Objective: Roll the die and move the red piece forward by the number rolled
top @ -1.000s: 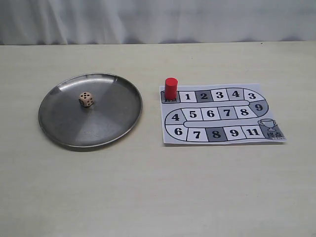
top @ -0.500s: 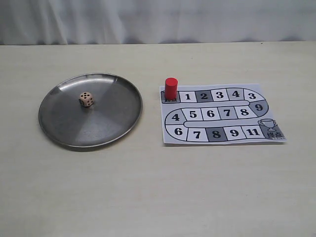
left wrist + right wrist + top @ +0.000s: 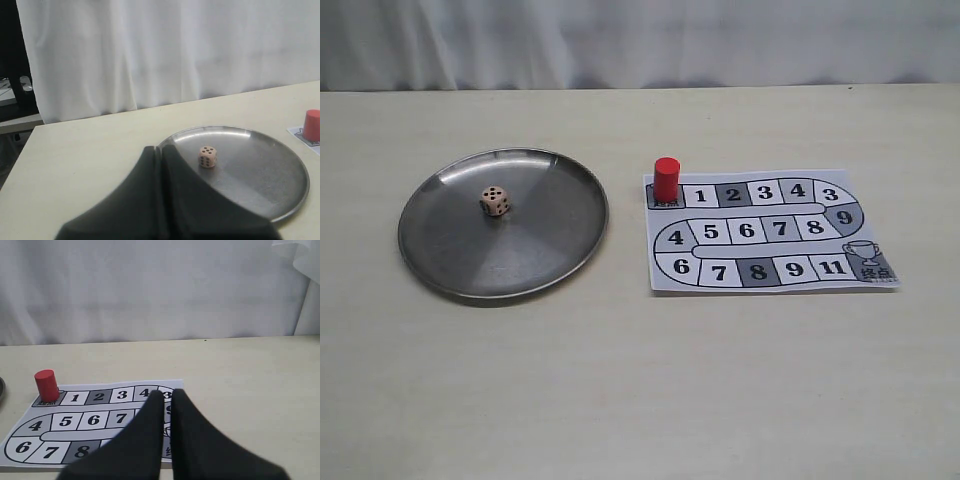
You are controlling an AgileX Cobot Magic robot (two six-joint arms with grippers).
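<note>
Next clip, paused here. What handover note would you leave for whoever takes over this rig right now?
Left pincer: shut, empty, pointing toward the metal plate.
Right pincer: fingers almost together, empty, pointing toward the game board.
Die: lying inside the plate, away from its rim.
Red piece: upright on the board's start square.
Done: nothing shows as done; neither arm appears in the exterior view.
Left: pick up and roll the die, read it, then move the red piece that many squares.
</note>
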